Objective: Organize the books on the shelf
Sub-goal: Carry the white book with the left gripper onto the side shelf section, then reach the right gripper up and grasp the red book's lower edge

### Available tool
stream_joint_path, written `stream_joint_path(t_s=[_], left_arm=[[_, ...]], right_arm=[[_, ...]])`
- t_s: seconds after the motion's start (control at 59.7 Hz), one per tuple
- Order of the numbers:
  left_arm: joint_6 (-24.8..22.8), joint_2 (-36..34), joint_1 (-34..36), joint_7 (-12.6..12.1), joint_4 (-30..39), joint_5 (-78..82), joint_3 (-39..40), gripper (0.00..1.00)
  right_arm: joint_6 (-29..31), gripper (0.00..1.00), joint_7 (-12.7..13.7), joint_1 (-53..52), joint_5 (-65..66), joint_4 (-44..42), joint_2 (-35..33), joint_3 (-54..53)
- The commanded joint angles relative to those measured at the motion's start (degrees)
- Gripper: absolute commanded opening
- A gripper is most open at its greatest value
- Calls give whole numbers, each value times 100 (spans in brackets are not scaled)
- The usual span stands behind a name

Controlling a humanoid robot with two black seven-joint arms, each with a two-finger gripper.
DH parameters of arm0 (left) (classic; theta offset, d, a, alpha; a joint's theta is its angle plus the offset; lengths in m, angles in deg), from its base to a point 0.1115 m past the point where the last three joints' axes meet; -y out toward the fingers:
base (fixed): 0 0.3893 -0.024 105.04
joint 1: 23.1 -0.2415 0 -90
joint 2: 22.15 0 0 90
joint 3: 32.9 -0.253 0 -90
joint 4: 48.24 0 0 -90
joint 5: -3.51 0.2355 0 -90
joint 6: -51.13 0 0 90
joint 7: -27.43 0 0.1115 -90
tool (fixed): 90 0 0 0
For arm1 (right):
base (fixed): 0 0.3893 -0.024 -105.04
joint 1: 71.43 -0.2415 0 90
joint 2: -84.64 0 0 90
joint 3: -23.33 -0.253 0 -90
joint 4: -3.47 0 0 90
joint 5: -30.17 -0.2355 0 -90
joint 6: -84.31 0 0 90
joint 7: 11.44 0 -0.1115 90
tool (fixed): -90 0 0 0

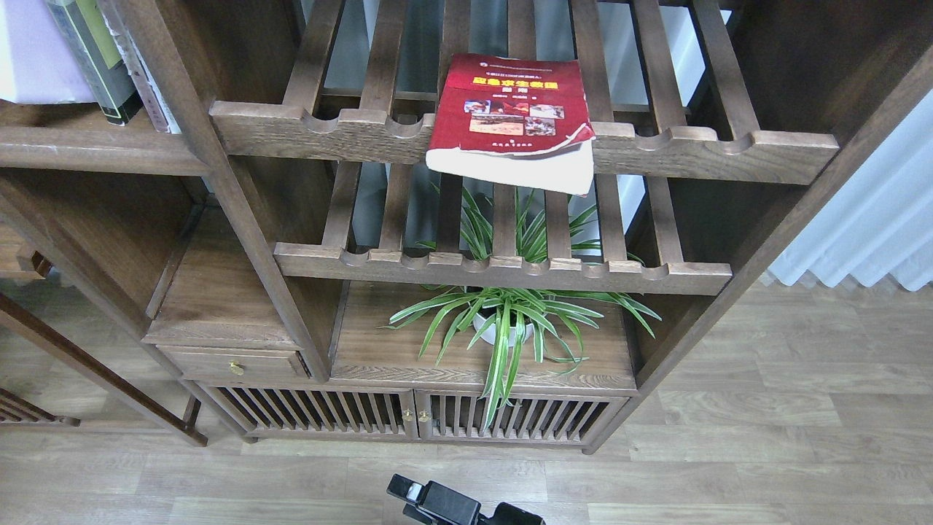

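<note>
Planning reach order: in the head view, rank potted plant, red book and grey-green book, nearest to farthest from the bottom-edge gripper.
From the gripper:
1. potted plant, low centre shelf.
2. red book, upper slatted rack, centre.
3. grey-green book, top left.

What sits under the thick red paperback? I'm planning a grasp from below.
The thick red paperback lies on the upper slatted wooden rack, overhanging its scalloped front rail. The slats beneath it are hidden.

Red book (510,102) with yellow title, dark-brown shelf (87,146), green-and-white striped plant (510,313), white pot (503,332).
</note>
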Motion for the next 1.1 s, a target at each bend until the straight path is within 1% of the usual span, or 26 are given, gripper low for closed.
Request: stream_joint_path(t_s=[0.0,0.151,0.201,0.251,0.368,0.385,0.402,0.418,0.452,0.502,0.586,0.77,0.837,0.854,0.971,1.004,1.088], left_arm=[[-1,-116,-147,12,32,-432,89,57],[-1,-380,-736,12,321,-926,405,57],[-1,-441,-1210,3,558,-1102,747,57],[-1,-450,-1535,3,743,-1181,1020,57],[-1,-442,-2423,3,1341,-1296,1697,57],[-1,-442,-2651,3,1489,-1322,1837,57],[-1,-442,-2731,3,1552,-1331,1882,57],[-1,-442,-3002,3,1726,-1366,2013,57],[-1,-442,-3188,3,1842,-1384,2093,57],[-1,-433,-3679,3,2114,-1445,2295,57],[-1,-424,-4303,12,2448,-1647,2559,57],[-1,-310,-5236,21,2888,-1858,2691,58],[-1,-99,-5544,21,3003,-1911,2691,60],[-1,93,-5762,-14,3029,-1920,2665,63],[-1,375,-6063,-41,3038,-1911,2568,68],[-1,533,-6168,-67,3029,-1911,2542,72],[-1,745,-6300,-67,2994,-1902,2489,79]], right_arm=[[0,99,-39,0,-18,0,0,-101],[0,99,-276,0,-27,0,0,-163],[0,99,-373,0,-27,35,0,-172],[0,99,-417,0,-27,44,0,-181],[0,99,-434,0,-35,70,0,-269],[0,99,-443,-9,-35,79,0,-269],[0,99,-443,-9,-35,88,0,-269],[0,99,-461,-9,-35,105,0,-277],[0,99,-470,-9,-35,123,0,-278],[0,99,-505,-9,-35,167,0,-278],[0,99,-549,-9,-35,246,0,-304],[0,99,-672,-18,-44,510,0,-453],[0,99,-716,-35,-44,668,0,-524],[0,99,-742,-44,-35,816,0,-541],[0,97,-768,-71,-9,1107,0,-611],[0,97,-768,-106,0,1239,0,-664],[0,97,-795,-229,0,1424,0,-778]])
